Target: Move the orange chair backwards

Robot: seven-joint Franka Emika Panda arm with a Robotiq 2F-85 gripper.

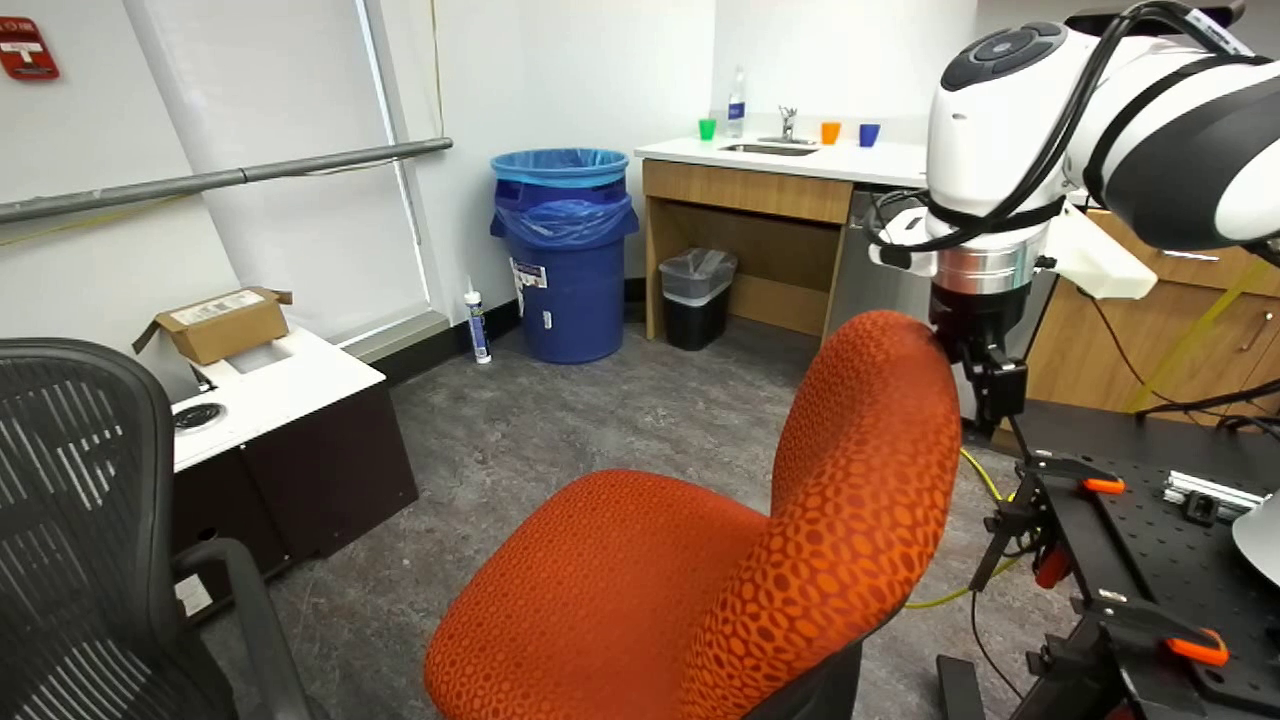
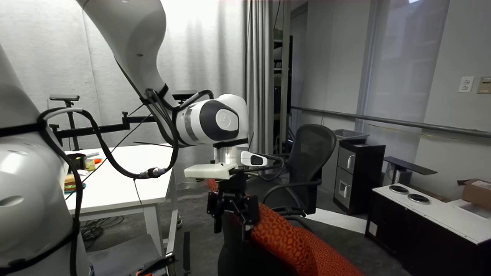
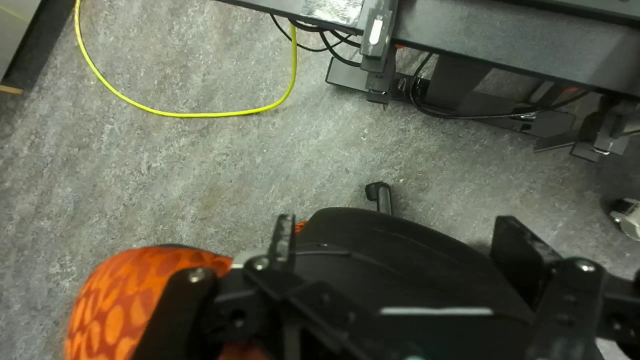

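The orange chair (image 1: 640, 590) stands on the floor with its backrest toward the robot's table; it also shows in an exterior view (image 2: 285, 239). In the wrist view, its black back shell (image 3: 385, 265) fills the lower middle, with orange fabric (image 3: 120, 305) at the left. My gripper (image 2: 232, 232) points down at the top of the backrest. Its fingers are wide apart in the wrist view (image 3: 400, 242), with the black shell between them. The left finger is close to the fabric side; I cannot tell whether it touches. In an exterior view, the backrest partly hides the gripper (image 1: 985, 395).
A black mesh chair (image 1: 75, 520) stands beyond the orange seat, also in an exterior view (image 2: 311, 161). The robot's black table (image 1: 1120, 560) is close behind the backrest. A yellow cable (image 3: 200, 115) lies on the floor. A low white-topped cabinet (image 1: 290, 400) stands near the wall.
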